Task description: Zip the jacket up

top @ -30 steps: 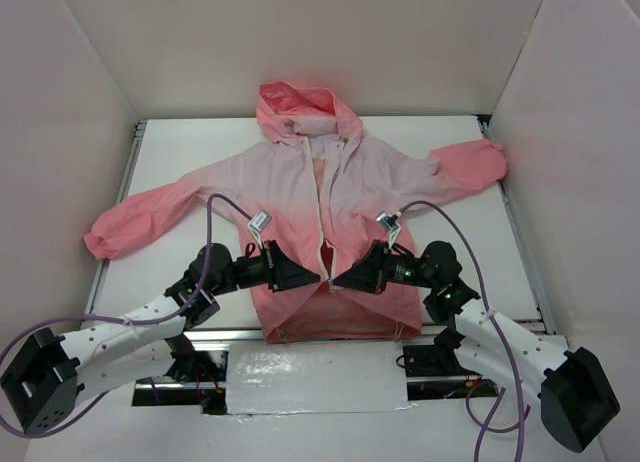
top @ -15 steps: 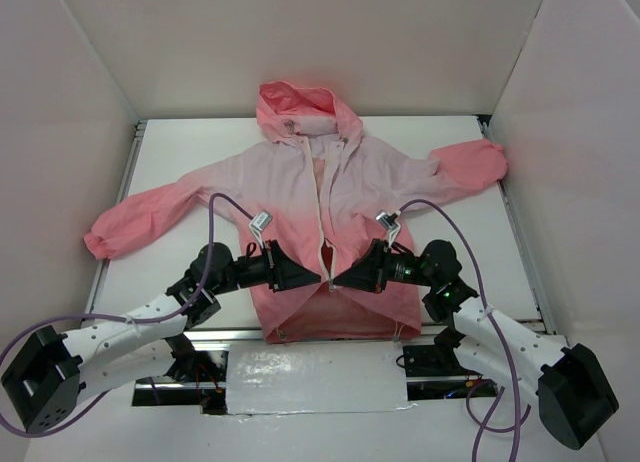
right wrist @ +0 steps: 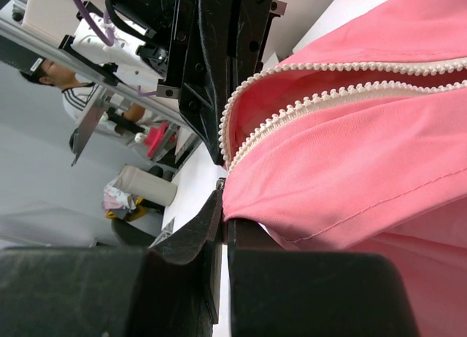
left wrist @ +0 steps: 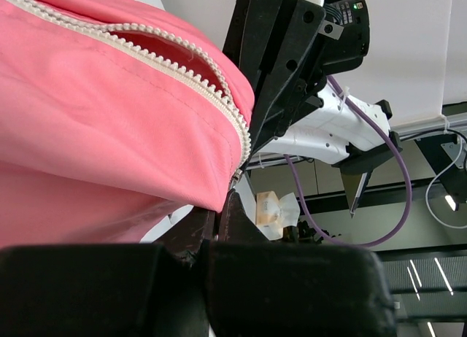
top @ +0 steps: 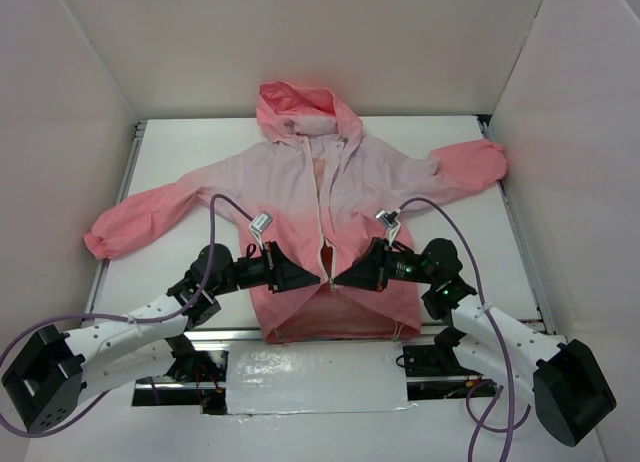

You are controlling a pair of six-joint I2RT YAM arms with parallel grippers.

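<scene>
The pink hooded jacket (top: 300,187) lies flat on the white table, hood at the far side, front open along its white zipper (top: 326,197). My left gripper (top: 312,279) is shut on the left front edge of the jacket low on the zipper; coral fabric and zipper teeth (left wrist: 182,67) fill its wrist view. My right gripper (top: 338,281) is shut on the right front edge directly opposite, with coral fabric and zipper teeth (right wrist: 292,107) above its fingers. The two grippers face each other, almost touching, just above the hem (top: 335,332).
The sleeves spread out to the left (top: 130,222) and to the right (top: 465,167). White walls close in the table on three sides. A white taped strip (top: 315,382) runs along the near edge between the arm bases.
The right gripper has held its place opposite the left gripper. The jacket and the left arm have barely moved.
</scene>
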